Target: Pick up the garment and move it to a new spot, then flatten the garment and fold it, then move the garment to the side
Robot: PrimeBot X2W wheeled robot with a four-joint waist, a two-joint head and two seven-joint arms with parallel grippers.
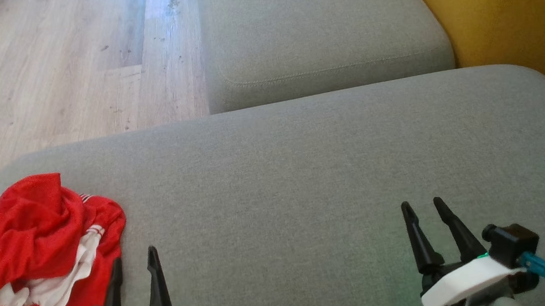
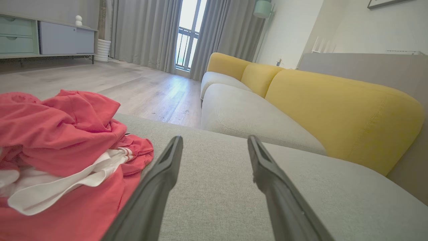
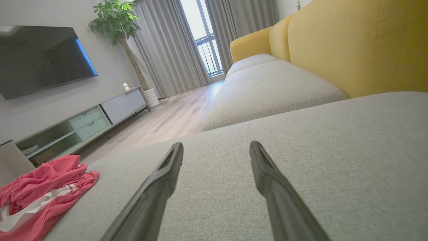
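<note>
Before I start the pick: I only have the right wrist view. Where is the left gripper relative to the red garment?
Observer: The left gripper is right beside the red garment, at its right edge in the head view.
Operator: Holding any cloth?
Observer: No. The left wrist view shows its fingers spread, with bare grey cushion between them.
Operator: And my right gripper?
Observer: In the head view the right gripper is far off to the garment's right across the cushion, also open.
</note>
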